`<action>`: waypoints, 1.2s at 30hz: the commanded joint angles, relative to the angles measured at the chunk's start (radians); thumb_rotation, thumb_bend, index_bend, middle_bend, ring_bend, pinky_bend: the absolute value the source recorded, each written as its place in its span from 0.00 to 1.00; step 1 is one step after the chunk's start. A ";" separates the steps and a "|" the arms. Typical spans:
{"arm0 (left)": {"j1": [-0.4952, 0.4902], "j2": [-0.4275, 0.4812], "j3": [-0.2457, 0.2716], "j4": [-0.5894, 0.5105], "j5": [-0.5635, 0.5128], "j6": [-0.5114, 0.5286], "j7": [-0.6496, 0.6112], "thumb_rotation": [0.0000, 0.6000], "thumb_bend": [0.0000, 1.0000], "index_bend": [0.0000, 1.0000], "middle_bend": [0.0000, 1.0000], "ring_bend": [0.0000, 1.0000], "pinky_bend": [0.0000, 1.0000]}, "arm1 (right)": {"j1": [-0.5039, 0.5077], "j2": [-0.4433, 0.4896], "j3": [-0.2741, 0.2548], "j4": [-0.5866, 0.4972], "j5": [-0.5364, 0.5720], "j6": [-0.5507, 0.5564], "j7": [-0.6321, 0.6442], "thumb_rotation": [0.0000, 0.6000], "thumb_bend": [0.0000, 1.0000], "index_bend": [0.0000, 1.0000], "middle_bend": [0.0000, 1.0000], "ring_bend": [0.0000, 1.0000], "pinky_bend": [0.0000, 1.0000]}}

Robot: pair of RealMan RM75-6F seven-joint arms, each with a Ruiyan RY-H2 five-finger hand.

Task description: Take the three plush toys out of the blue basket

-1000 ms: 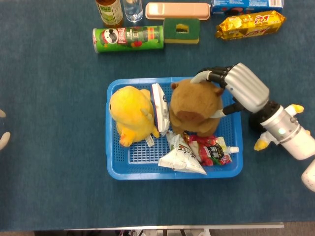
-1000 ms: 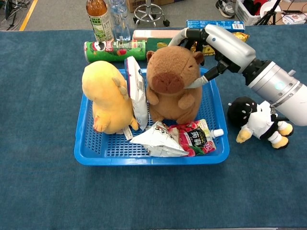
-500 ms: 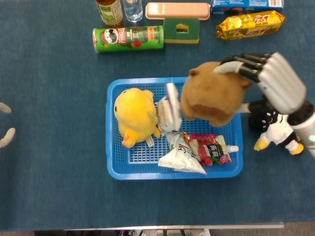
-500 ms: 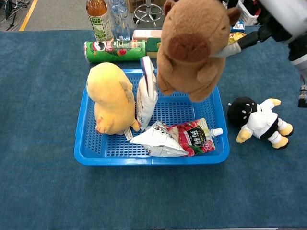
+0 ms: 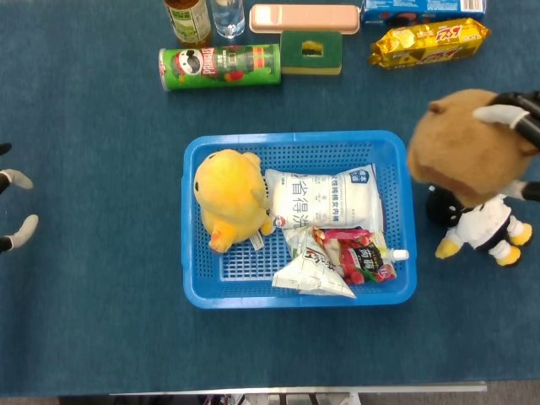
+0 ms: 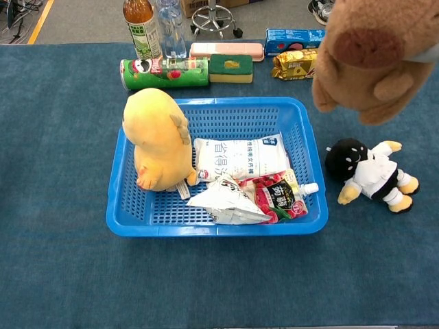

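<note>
The blue basket (image 5: pixel 295 140) (image 6: pixel 206 107) sits mid-table with a yellow plush (image 5: pixel 228 198) (image 6: pixel 158 140) upright at its left end. My right hand (image 5: pixel 516 116) shows at the right edge and grips a brown capybara plush (image 5: pixel 464 145) (image 6: pixel 376 55), which hangs in the air to the right of the basket. Under it, a black-and-white plush (image 5: pixel 479 226) (image 6: pixel 369 171) lies on the table outside the basket. Only the fingertips of my left hand (image 5: pixel 12 211) show at the far left edge, apart and holding nothing.
A white bag (image 5: pixel 325 198), a crumpled packet (image 5: pixel 310 270) and a red pouch (image 5: pixel 359 257) lie in the basket. Along the back stand a green can (image 5: pixel 219 66), two bottles (image 5: pixel 187 18), a green sponge (image 5: pixel 311 52), a pink case (image 5: pixel 304 17), a yellow snack pack (image 5: pixel 429 40) and a blue box (image 6: pixel 295 38).
My right hand has lifted the brown plush out of the basket and carried it right, above the black-and-white plush. The white bag that leaned on it has fallen flat.
</note>
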 commanded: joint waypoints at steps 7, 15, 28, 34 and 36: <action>-0.007 0.000 0.000 -0.018 0.000 -0.002 0.021 1.00 0.25 0.41 0.14 0.29 0.52 | -0.120 0.094 -0.056 -0.061 0.108 -0.031 -0.168 1.00 0.00 0.48 0.50 0.50 0.67; -0.011 -0.001 -0.001 -0.022 0.002 0.002 0.023 1.00 0.25 0.41 0.14 0.29 0.52 | -0.179 0.124 -0.058 -0.092 0.214 -0.055 -0.255 1.00 0.00 0.35 0.35 0.34 0.66; -0.019 -0.005 -0.001 -0.023 0.012 0.007 0.023 1.00 0.25 0.38 0.14 0.29 0.52 | -0.195 0.140 -0.049 -0.103 0.226 -0.103 -0.262 1.00 0.00 0.07 0.09 0.18 0.56; -0.019 -0.006 0.000 -0.022 0.016 0.013 0.019 1.00 0.25 0.36 0.14 0.29 0.52 | -0.203 0.136 -0.042 -0.096 0.219 -0.104 -0.255 1.00 0.00 0.02 0.06 0.14 0.53; -0.020 -0.008 -0.001 -0.019 0.020 0.016 0.013 1.00 0.25 0.34 0.14 0.29 0.52 | -0.204 0.133 -0.040 -0.092 0.221 -0.109 -0.255 1.00 0.00 0.02 0.06 0.14 0.52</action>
